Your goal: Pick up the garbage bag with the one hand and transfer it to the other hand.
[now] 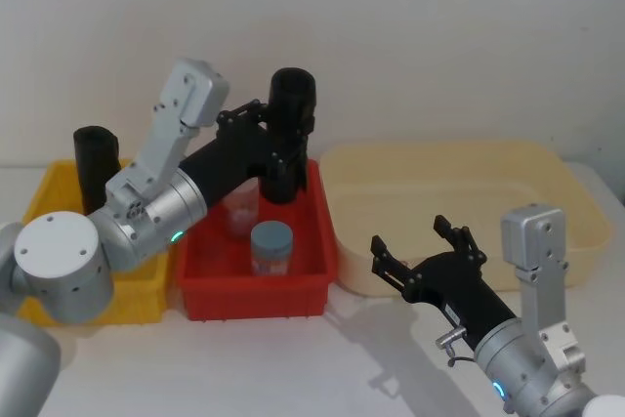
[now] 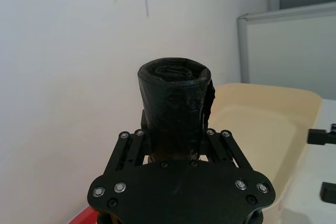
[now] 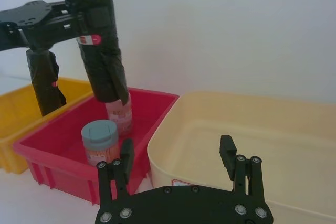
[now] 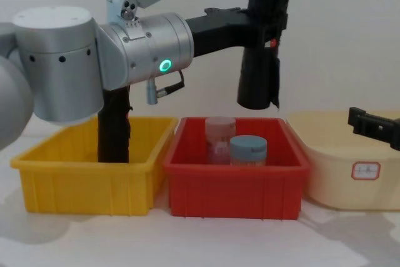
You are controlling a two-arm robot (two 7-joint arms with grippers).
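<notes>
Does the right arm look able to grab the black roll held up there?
Probably yes: the right gripper is open, and the garbage bag shows a bare lower half below the left gripper, above the red bin.

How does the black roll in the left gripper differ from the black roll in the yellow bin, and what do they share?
The garbage bag is clamped by the left gripper; the other roll is untouched. The garbage bag hangs over the red bin, its lower end above the rim; the other roll stands inside the yellow bin. Both are black, upright cylinders with a small red mark. The right gripper sits open, lower down.
</notes>
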